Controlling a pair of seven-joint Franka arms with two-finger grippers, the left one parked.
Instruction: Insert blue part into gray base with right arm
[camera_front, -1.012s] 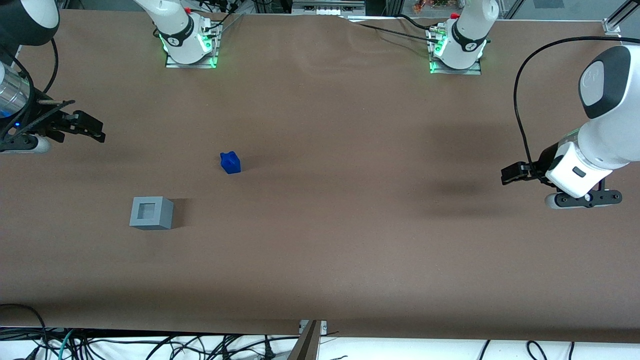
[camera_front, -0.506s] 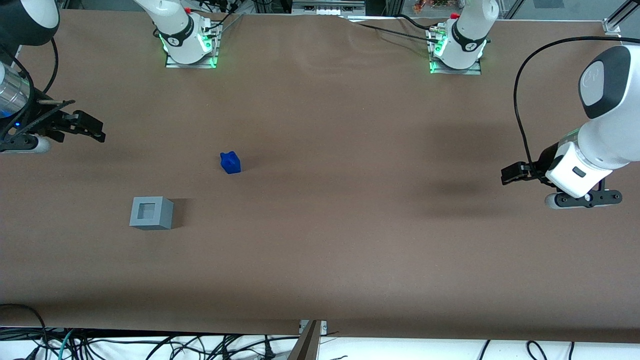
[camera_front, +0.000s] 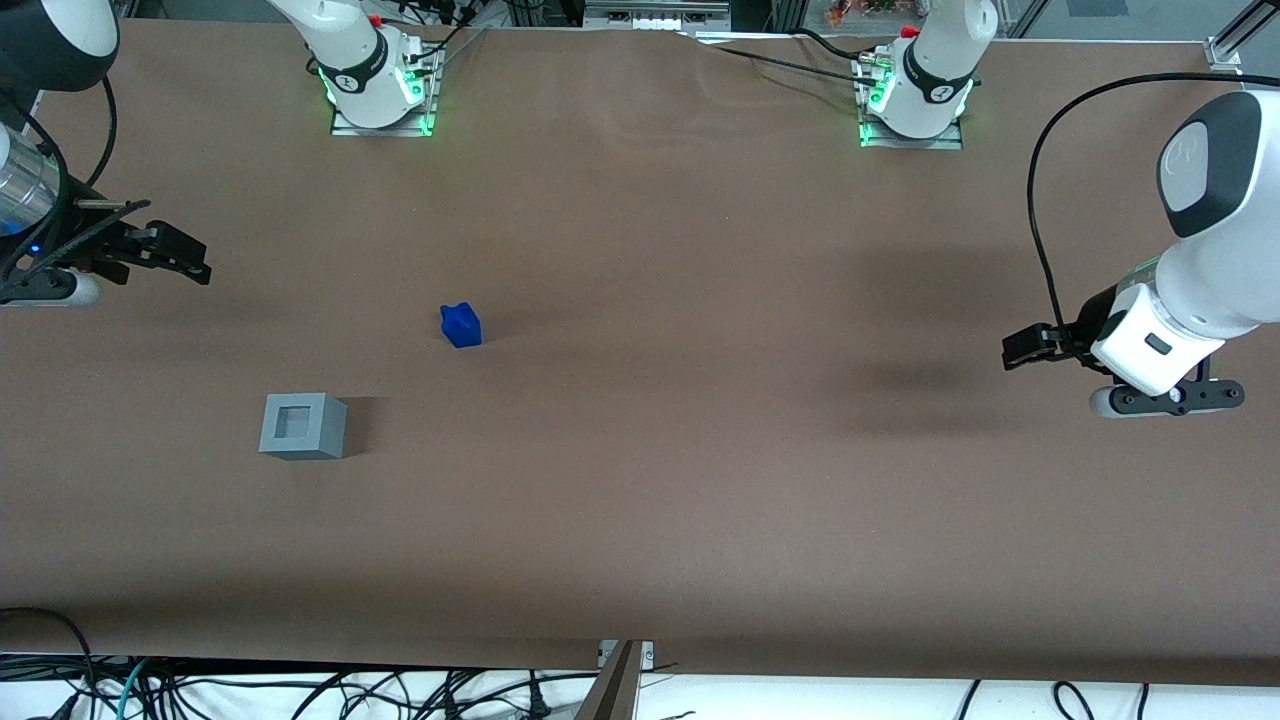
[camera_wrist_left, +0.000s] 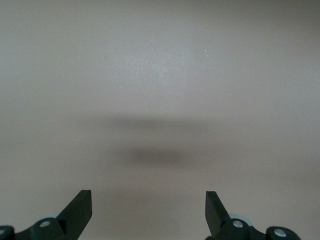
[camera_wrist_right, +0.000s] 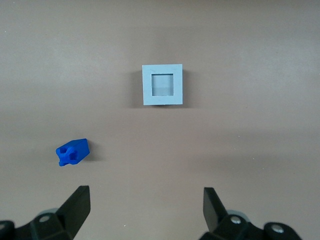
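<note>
Nothing has visibly moved since the earlier frames: arm, block and cube all sit as before. Right arm's gripper (camera_front: 170, 255) hangs above the table (camera_front: 640, 480) toward the working arm's end, well apart from the gray base (camera_front: 303, 426) and farther from the front cam than it; fingers (camera_wrist_right: 75, 205) spread wide w/ nothing between them. Blue part (camera_front: 461, 325) lies on the table, apart from the base, farther from the front cam and more toward the parked arm's end. Base's recess (camera_wrist_right: 162, 84) looks empty. Task looks barely begun: no grasp yet, so approach, pick-up, carry and insert are all left.
</note>
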